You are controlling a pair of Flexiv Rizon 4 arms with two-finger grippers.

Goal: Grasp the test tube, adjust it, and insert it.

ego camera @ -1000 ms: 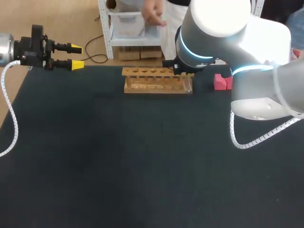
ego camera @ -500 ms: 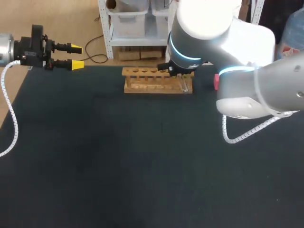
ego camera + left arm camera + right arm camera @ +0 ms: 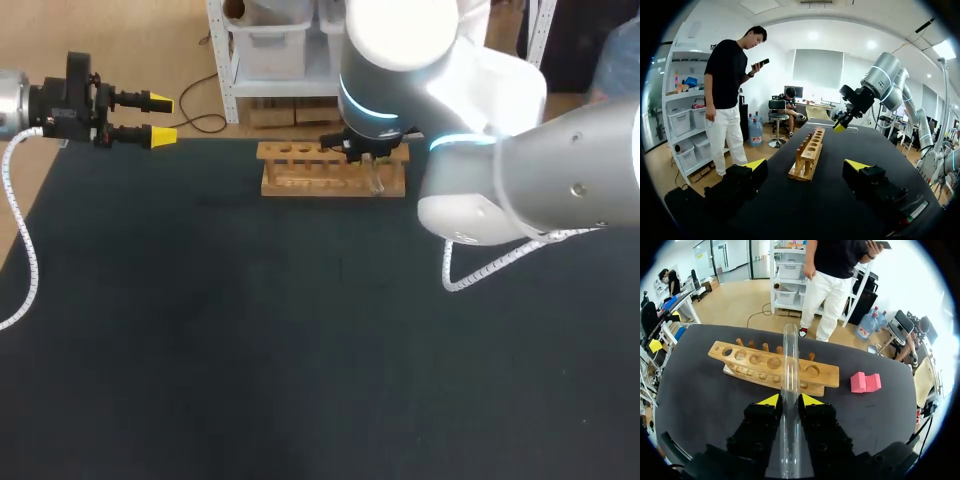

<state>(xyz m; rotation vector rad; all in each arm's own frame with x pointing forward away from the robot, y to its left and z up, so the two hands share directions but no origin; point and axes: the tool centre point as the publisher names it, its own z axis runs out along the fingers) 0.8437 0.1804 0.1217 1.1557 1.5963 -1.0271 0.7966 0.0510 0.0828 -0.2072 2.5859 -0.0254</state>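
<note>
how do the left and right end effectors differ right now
The left end effector is open and empty; the right end effector is shut on the test tube. The left is off to the side, far from the wooden rack; the right hangs over it. Both have yellow tips.

The right arm (image 3: 540,170) is bulky, rounded and silver-grey, with glowing blue rings (image 3: 365,112) and a white coiled cable (image 3: 447,268). The left gripper (image 3: 165,117) is black with 2 yellow fingertips (image 3: 160,101) and its own white spiral cord (image 3: 33,262).
</note>
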